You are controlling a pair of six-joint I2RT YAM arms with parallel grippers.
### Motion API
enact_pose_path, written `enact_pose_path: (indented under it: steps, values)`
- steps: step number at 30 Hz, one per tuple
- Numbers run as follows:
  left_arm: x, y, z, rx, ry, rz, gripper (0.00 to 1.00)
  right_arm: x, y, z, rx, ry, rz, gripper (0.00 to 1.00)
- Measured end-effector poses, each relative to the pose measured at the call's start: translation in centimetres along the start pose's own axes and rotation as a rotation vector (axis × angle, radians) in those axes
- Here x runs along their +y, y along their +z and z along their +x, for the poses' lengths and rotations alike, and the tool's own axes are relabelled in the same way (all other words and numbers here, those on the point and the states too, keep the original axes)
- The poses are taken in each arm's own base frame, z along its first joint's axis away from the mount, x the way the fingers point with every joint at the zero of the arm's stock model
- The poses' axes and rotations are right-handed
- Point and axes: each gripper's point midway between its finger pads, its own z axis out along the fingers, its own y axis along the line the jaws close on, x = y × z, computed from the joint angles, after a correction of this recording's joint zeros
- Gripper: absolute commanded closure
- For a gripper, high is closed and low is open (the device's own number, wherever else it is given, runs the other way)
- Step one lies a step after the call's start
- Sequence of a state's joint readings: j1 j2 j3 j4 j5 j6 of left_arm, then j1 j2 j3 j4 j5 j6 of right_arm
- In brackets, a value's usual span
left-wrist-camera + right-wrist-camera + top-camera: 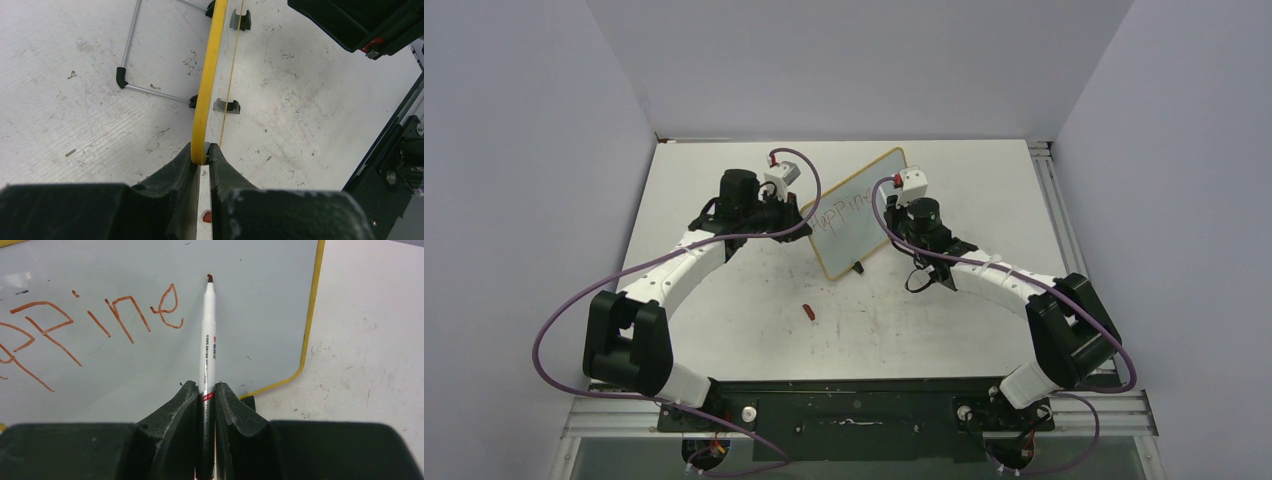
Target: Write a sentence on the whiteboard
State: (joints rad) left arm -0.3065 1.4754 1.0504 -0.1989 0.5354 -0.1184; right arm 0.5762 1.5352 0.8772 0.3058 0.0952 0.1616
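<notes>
The whiteboard [849,235] stands tilted at the centre of the top view. It looks light, stiff and glossy, and I judge it would skid under pen pressure unless taken by its frame, where my left gripper [201,152] pinches the yellow edge. My right gripper [206,390] clamps the marker [207,335], whose tip is just right of the sentence [100,322], perhaps touching, with little blank board before the right-hand frame.

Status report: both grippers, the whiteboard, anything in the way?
Left gripper shut on whiteboard frame. Right gripper shut on marker, tip beside last letter. Sentence unfinished, about "Happine". Small red item on table, clear.
</notes>
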Motion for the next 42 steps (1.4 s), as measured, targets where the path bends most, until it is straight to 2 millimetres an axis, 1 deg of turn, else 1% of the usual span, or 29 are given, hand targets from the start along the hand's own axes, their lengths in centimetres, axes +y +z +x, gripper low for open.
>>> enact_pose_path:
  steps: [8,16,26,42]
  values:
    - [0.0,0.0,0.0,0.000,0.000,0.000,1.00,0.1,0.0,0.1,0.001,-0.001,-0.009,0.95]
    - [0.0,0.0,0.0,0.000,0.000,0.000,1.00,0.4,-0.1,0.6,0.008,-0.004,-0.021,0.95]
    - [0.0,0.0,0.0,0.000,0.000,0.000,1.00,1.2,-0.5,2.0,0.035,-0.017,-0.037,0.95]
    - [0.0,0.0,0.0,-0.001,0.000,0.000,1.00,0.4,-0.4,2.0,0.033,-0.010,0.010,0.95]
